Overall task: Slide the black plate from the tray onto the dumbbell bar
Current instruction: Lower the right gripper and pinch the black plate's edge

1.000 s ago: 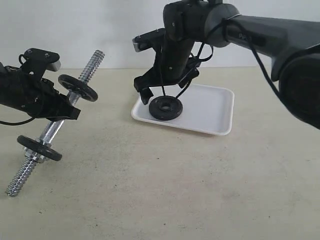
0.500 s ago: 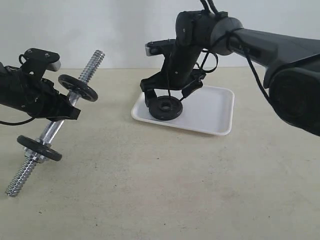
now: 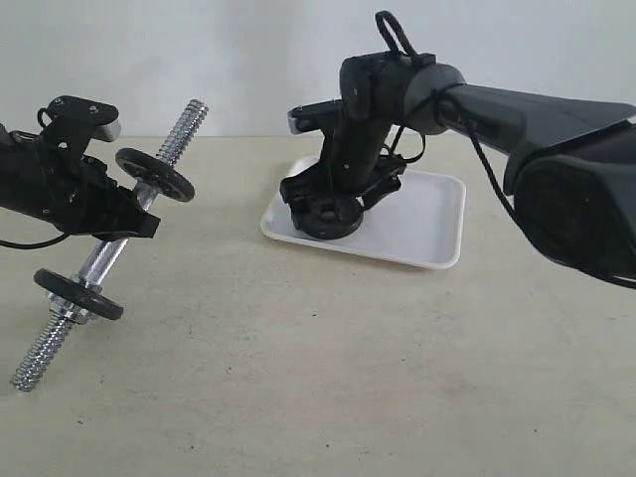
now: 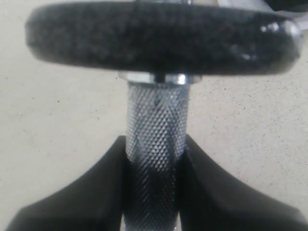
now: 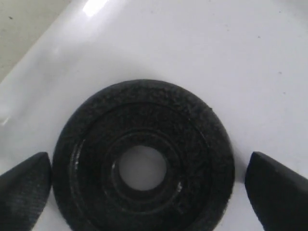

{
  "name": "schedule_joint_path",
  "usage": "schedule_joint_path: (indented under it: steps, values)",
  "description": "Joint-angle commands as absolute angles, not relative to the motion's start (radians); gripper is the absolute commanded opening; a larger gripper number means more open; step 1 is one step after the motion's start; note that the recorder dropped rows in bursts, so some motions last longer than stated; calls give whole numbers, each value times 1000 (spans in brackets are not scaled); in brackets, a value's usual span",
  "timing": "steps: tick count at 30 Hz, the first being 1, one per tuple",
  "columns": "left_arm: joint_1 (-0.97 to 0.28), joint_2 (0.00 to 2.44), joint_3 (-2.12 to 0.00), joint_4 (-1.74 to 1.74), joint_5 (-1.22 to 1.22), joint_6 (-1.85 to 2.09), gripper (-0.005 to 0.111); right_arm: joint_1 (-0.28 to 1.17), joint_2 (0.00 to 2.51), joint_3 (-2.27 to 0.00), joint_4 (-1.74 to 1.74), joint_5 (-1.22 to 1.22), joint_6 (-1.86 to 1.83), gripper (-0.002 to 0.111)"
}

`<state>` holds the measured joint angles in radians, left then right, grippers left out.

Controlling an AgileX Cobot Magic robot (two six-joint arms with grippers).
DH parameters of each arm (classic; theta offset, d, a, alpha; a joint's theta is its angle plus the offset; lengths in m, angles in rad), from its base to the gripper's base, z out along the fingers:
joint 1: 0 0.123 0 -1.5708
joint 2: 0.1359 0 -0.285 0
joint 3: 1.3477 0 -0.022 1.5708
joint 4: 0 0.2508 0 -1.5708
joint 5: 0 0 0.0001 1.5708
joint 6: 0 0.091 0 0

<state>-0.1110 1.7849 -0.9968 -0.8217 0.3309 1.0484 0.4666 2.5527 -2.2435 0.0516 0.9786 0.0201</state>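
The black plate [image 3: 326, 213] [image 5: 144, 159] lies flat in the near left corner of the white tray [image 3: 427, 214] [image 5: 207, 53]. My right gripper [image 3: 328, 204] [image 5: 144, 190] is low over it and open, one finger on each side of the disc with a small gap to its rim. My left gripper [image 3: 117, 221] [image 4: 155, 159] is shut on the knurled middle of the chrome dumbbell bar [image 3: 99, 260] [image 4: 155, 130], holding it tilted above the table. Two other black discs sit on the bar, one above the grip [image 3: 154, 174] [image 4: 161, 38] and one below [image 3: 78, 294].
The beige tabletop [image 3: 328, 378] stretches between the bar on the left and the tray at the back middle. The right arm's dark links [image 3: 537, 99] reach in from the right above the tray. A pale wall stands behind.
My right gripper has come down from above the tray and now straddles the black plate. The left arm and the bar have not moved.
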Motion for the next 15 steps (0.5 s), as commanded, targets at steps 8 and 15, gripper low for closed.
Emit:
schedule_joint_path:
  steps: [8,15]
  values:
    - [-110,1723,-1031,-873,265,1049,4,463,2561,-2247,-79,971,76,104]
    - [-110,1723,-1031,-873,265,1049,4,463,2561,-2247,0,919,80,104]
